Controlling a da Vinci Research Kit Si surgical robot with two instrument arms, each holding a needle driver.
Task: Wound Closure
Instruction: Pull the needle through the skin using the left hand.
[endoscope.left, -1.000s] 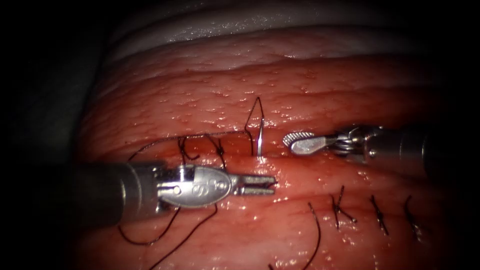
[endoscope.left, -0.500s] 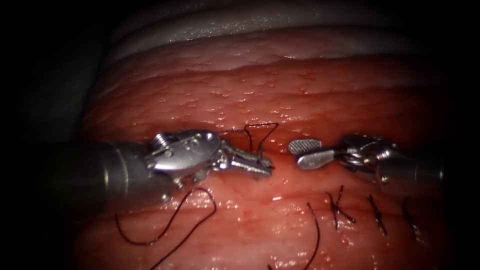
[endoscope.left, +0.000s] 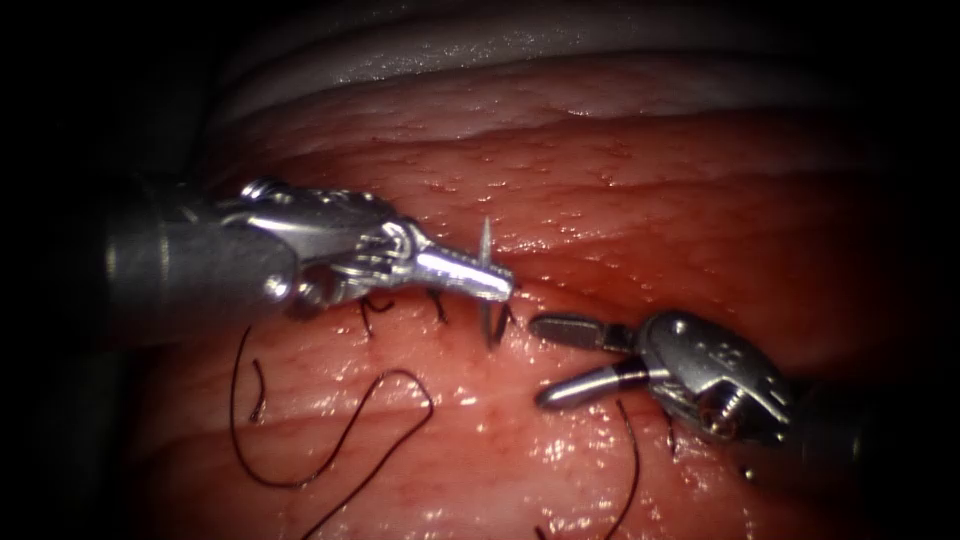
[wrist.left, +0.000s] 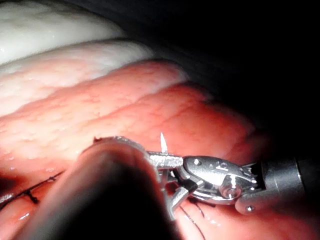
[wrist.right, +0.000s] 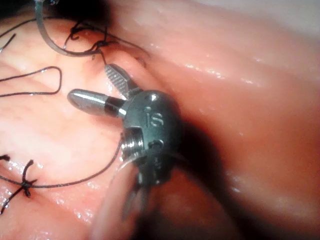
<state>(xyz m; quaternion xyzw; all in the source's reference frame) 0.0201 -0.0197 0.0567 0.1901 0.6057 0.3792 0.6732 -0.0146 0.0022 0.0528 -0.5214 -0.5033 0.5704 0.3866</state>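
Wet, glossy tissue (endoscope.left: 600, 180) with a pebbled surface, bright polished metal left tool (endoscope.left: 495, 283) and right tool (endoscope.left: 545, 362) — one jaw face ridged — shiny steel needle (endoscope.left: 485, 245), thin dark matt thread (endoscope.left: 340, 440).

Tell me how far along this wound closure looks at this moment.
Done: tied stitches cross the cut at its left end. In hand: the left tool grips the needle mid-curve, tip up, lower end at the tissue. The right tool is open, holding nothing. Left: the cut right of the needle is unstitched.
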